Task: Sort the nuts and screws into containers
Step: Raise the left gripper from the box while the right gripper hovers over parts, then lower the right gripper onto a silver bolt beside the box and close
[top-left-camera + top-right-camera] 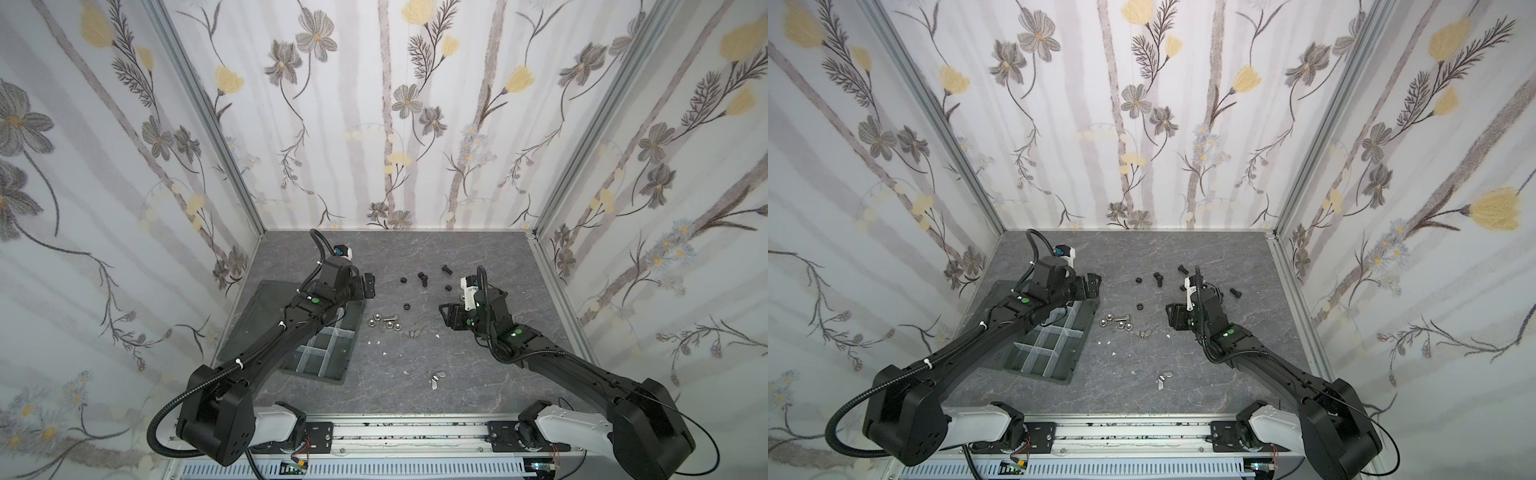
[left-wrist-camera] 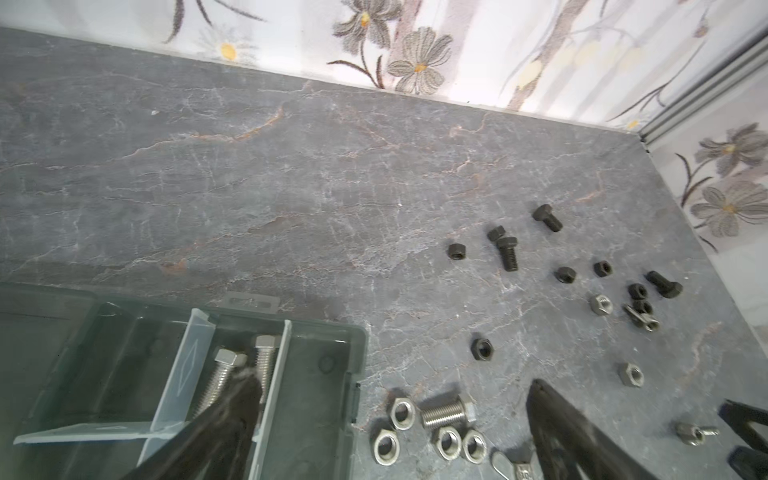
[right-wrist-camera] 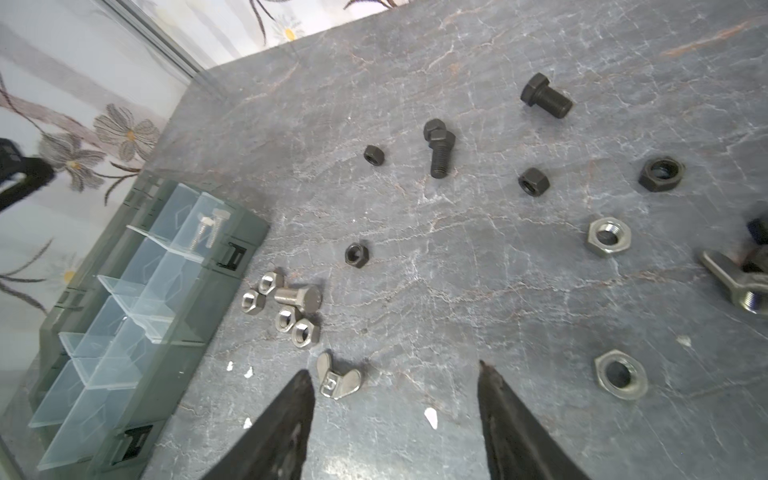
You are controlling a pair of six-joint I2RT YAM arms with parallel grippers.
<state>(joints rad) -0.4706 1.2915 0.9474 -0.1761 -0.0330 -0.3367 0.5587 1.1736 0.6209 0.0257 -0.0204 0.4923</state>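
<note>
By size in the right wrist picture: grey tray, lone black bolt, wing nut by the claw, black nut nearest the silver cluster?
1. Grey tray.
2. Lone black bolt and wing nut: they look alike, and the wing nut lies nearer the camera, so unranked.
3. Black nut.

The tray is placed on the worktop left of centre in both top views, with the lid panel at its left. Two screws are contained in a compartment at the tray's upper end. A cluster of nuts with one screw is set just right of the tray; further screws and nuts are scattered above the cluster, and wing nuts below it.
</note>
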